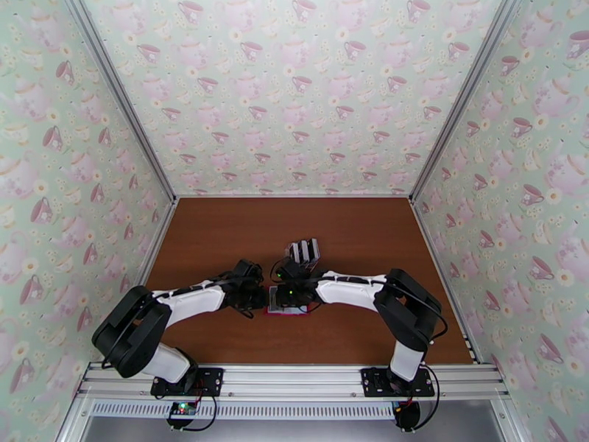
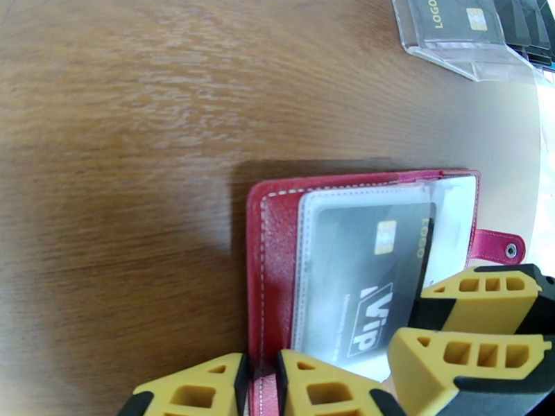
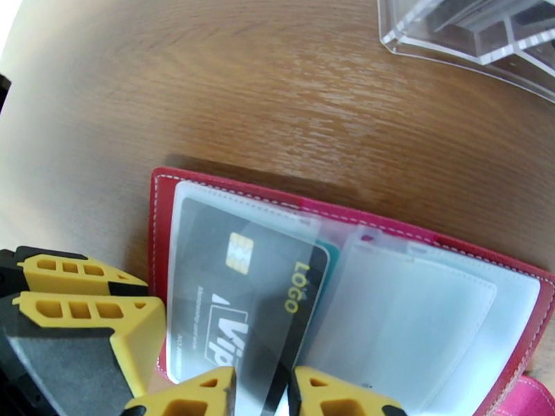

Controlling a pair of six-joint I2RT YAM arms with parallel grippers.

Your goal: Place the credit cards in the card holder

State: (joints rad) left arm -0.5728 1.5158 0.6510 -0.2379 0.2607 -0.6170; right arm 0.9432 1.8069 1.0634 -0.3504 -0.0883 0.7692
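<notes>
Currently the card holder (image 2: 274, 272) is lying open and flat on the table (image 2: 139, 119), inner sleeves facing up. The clear stand (image 3: 472, 43) is sitting just beyond it, apart from it, w/ more cards in its slots.

The left gripper (image 2: 262, 362) is sitting at the holder's left edge. Its jaws are standing narrow w/ the red cover edge between them, so it looks to be pinching the holder to steady it. The right gripper (image 3: 262, 377) is sitting over the holder's middle, jaws also narrow, clamping the right long edge of a black card (image 3: 257, 299) (chip, "LOGO", "VIP" print). Most of that card is lying under the holder's left-hand clear sleeve. A teal edge (image 3: 331, 252) is peeking out from behind it, prob. another card already seated. The holder's right-hand sleeve (image 3: 416, 320) is looking empty.

Step in hand, as judged: the black card is going into its sleeve & is nearly home. The next move prob. calls for a short, flat push toward the holder's left edge, kept straight so a corner isn't snagging the plastic. Then the right jaws need to let go w/o dragging the card back out, w/ the left grip pinning the holder. After that, the next card is waiting in the stand beyond the holder.
</notes>
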